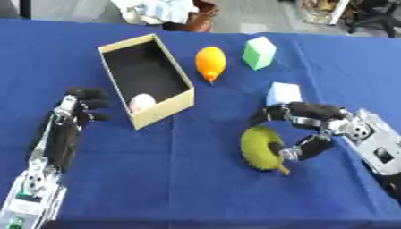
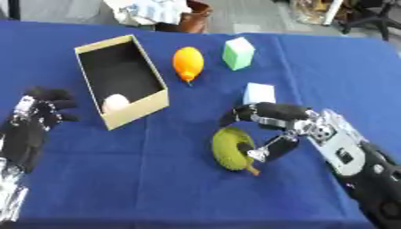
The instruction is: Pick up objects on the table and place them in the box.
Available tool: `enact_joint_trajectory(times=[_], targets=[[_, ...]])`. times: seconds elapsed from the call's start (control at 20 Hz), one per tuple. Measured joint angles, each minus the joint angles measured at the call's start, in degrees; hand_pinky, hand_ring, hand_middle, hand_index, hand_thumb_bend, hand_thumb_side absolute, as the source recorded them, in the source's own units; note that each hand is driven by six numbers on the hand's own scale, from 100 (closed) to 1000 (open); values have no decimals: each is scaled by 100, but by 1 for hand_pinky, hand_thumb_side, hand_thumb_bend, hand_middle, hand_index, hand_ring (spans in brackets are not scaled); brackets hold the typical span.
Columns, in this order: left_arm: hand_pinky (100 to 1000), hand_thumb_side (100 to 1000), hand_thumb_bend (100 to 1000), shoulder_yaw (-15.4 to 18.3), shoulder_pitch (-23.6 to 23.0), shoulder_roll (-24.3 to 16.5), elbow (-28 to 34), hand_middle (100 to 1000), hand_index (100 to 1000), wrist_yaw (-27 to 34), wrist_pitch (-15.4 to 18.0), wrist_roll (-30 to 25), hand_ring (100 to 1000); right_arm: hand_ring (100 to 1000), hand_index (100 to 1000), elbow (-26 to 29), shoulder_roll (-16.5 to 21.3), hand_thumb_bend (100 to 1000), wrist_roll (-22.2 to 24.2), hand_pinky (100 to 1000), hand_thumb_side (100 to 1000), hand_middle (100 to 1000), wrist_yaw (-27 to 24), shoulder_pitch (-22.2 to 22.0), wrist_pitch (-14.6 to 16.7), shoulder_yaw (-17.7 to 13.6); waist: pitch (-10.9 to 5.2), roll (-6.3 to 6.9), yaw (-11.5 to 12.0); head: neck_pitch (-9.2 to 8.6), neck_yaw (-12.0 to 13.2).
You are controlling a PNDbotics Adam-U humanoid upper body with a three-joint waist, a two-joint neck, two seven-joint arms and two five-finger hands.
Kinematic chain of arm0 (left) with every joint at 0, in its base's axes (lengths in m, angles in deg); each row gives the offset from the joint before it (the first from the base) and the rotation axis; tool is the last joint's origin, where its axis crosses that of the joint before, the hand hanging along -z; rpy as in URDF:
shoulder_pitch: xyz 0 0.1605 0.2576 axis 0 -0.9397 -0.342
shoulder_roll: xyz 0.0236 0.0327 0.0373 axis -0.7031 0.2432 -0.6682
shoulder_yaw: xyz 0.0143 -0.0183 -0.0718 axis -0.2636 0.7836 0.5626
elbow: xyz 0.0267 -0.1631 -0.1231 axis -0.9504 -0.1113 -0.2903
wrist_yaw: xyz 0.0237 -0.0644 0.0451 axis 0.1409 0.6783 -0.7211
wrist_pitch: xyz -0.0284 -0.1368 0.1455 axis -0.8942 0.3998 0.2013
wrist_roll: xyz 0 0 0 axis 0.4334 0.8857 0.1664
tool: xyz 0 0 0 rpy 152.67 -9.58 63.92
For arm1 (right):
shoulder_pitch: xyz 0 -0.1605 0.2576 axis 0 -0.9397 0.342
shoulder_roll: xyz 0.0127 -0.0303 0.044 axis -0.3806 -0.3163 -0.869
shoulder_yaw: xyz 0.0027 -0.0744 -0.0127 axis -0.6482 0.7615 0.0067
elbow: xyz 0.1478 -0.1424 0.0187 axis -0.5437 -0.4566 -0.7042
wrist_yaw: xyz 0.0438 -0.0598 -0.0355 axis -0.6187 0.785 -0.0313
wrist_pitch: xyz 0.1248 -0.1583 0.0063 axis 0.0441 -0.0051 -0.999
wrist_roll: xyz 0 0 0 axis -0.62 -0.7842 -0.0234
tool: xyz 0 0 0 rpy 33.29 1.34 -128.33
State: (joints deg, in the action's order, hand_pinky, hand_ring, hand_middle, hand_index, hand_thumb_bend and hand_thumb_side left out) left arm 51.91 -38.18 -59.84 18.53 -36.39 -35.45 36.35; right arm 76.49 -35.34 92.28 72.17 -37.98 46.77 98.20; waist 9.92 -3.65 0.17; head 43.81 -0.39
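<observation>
Both fingers point(image 1: 275, 112) around yellow-green fruit point(image 1: 261, 148)

- The table point(image 1: 196, 188) is covered in deep, plain blue.
- The box point(image 1: 161, 108) is tan cardboard outside and black inside.
- A pale pinkish-white round object point(image 1: 142, 102) is seen in the box.
- An orange fruit shape point(image 1: 210, 62) is shown.
- A light green block point(image 1: 258, 52) is shown.
- A pale blue block point(image 1: 283, 93) is shown.
- A yellow-green round fruit point(image 1: 261, 149) with a darker orange-brown tip is shown.
- The left robot hand point(image 1: 74, 114) is black.
- The right robot hand point(image 1: 309, 127) is black with silver parts.
</observation>
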Motion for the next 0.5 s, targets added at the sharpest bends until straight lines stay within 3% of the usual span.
enact_joint_trajectory(times=[0.5], targets=[[637, 922, 100, -29, 0, -24, -1, 674, 751, 0, 7, -11, 723, 893, 757, 48, 37, 100, -1, 850, 130, 874, 494, -2, 1, 153, -6, -13, 14, 0, 0]])
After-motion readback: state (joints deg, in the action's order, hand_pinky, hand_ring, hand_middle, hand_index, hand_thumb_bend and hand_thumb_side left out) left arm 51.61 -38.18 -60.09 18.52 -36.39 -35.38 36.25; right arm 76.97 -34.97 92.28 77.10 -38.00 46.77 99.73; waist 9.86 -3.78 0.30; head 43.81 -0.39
